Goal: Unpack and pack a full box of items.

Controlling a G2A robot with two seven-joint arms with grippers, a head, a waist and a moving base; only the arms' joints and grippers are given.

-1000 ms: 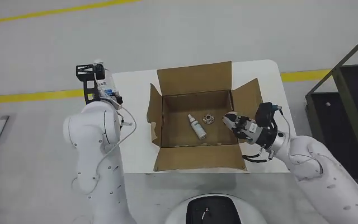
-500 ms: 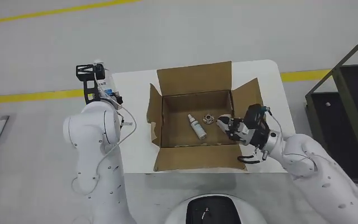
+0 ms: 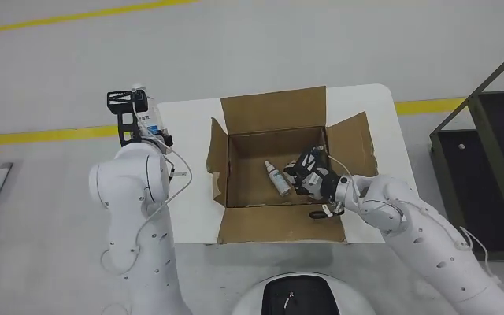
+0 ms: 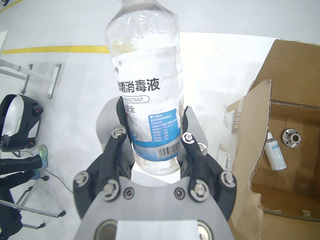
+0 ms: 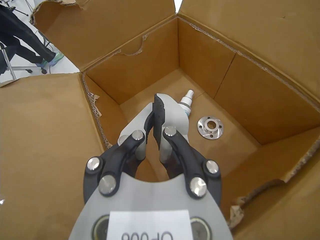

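An open cardboard box stands on the white table. On its floor lie a small white spray bottle and a round metal flange. My right gripper hangs over the box just right of the spray bottle, fingers shut with nothing between them. My left gripper is shut on a clear disinfectant bottle and holds it over the table's left edge, left of the box. In the top view that bottle shows at the far left.
The box's flaps are folded outward on every side, with torn edges. A dark rack stands to the right of the table. Past the table's left edge a chair and a person's legs are on the floor.
My right gripper has moved left from above the box's right flap to over the flange, just right of the spray bottle. The left arm with its bottle has kept still.
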